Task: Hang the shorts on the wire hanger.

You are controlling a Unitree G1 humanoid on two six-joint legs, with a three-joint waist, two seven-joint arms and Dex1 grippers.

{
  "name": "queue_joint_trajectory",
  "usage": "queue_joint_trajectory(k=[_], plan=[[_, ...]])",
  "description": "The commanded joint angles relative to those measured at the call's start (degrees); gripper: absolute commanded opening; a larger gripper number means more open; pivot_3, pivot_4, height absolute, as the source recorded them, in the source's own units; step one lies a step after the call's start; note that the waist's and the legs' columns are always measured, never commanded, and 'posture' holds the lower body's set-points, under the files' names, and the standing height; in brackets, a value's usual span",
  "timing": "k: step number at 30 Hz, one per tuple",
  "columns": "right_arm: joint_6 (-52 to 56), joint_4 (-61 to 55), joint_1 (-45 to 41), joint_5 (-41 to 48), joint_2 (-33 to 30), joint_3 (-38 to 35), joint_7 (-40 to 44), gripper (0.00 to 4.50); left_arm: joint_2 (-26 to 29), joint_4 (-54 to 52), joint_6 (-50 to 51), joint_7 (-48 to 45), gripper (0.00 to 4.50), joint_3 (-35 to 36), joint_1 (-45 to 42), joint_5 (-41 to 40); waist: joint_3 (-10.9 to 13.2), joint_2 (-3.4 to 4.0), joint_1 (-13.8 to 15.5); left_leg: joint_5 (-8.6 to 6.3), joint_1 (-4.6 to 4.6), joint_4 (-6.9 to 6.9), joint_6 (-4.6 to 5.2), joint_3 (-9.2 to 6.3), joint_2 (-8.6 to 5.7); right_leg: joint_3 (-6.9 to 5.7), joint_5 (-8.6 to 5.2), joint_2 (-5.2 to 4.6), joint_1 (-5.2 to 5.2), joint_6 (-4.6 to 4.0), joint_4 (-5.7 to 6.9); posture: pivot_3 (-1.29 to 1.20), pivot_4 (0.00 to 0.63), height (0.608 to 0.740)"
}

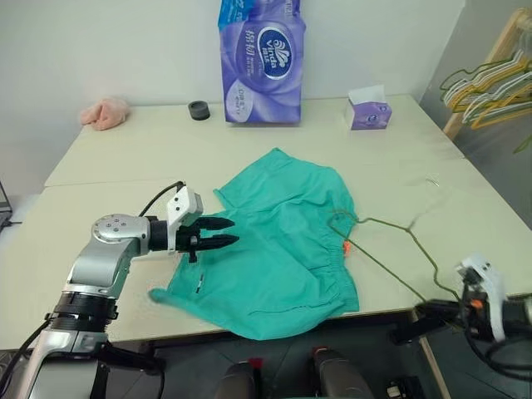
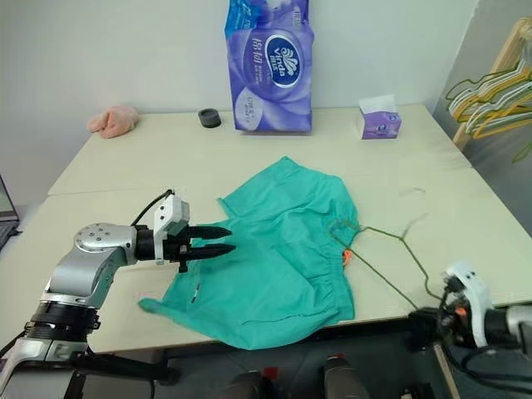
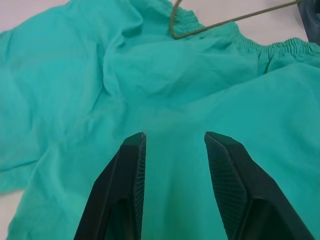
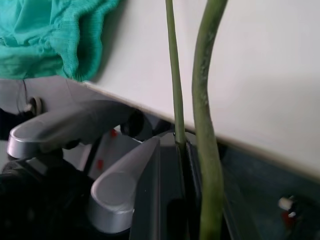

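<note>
While the right gripper (image 1: 428, 320) is clamped on the wire hanger (image 1: 391, 253) off the table's (image 1: 125, 150) near edge, the left gripper (image 1: 223, 232) hovers parted over the shorts (image 1: 283, 249). These lie crumpled — teal, waistband toward the hanger. That thin olive wire runs slantwise across the table, its far end on the waistband.
</note>
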Motion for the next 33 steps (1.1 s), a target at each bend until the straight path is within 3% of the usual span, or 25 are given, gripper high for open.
queue_joint_trajectory(k=[1, 7, 19, 26, 33], plan=[[1.7, -2.3, 3.4, 3.5, 1.3, -6.1, -0.7, 0.0, -0.8, -2.1, -2.1, -1.2, 1.92, -0.1, -1.4, -0.9, 0.0, -0.01, -0.5, 0.0, 0.0, -0.01, 0.0, 0.0, 0.01, 0.0, 0.0, 0.01, 0.0, 0.0, 0.0, -0.27, 0.132, 0.74], [4.1, -5.1, 7.6, 8.2, 5.0, -8.4, -3.1, 0.0, -2.4, -4.4, -3.6, -1.7, 1.92, -0.4, -0.9, -1.4, 0.0, -0.05, -1.1, -0.01, 0.0, -0.06, 0.0, -0.02, 0.09, 0.0, -0.01, 0.1, 0.0, 0.0, -0.05, -0.28, 0.135, 0.74], [6.8, -4.1, -0.1, 14.5, 5.2, -2.7, -8.8, 0.0, -2.4, -3.7, -4.7, -0.3, 1.92, -0.5, -1.6, 0.4, 0.1, -0.04, -2.2, -0.01, -0.1, -0.12, 0.01, 0.03, 0.09, 0.05, 0.02, 0.12, 0.04, 0.05, -0.42, -0.26, 0.135, 0.74], [11.2, -0.2, -5.6, 16.7, 4.7, 0.9, -12.1, 0.0, -2.2, -1.9, -5.3, 2.3, 1.92, 0.8, -2.3, 0.8, 0.1, -0.07, -2.1, -0.01, -0.1, -0.12, 0.01, 0.04, 0.09, 0.08, 0.05, 0.12, 0.05, 0.1, -0.45, -0.25, 0.135, 0.74], [18.4, 7.5, -18.2, 19.0, 10.4, 3.6, -18.9, 0.0, -2.3, -1.3, -6.5, 3.2, 1.92, 0.4, -2.4, 1.5, 0.1, -0.06, -2.2, -0.01, -0.1, -0.12, 0.01, 0.04, 0.09, 0.09, 0.06, 0.12, 0.04, 0.09, -0.44, -0.25, 0.134, 0.74]])
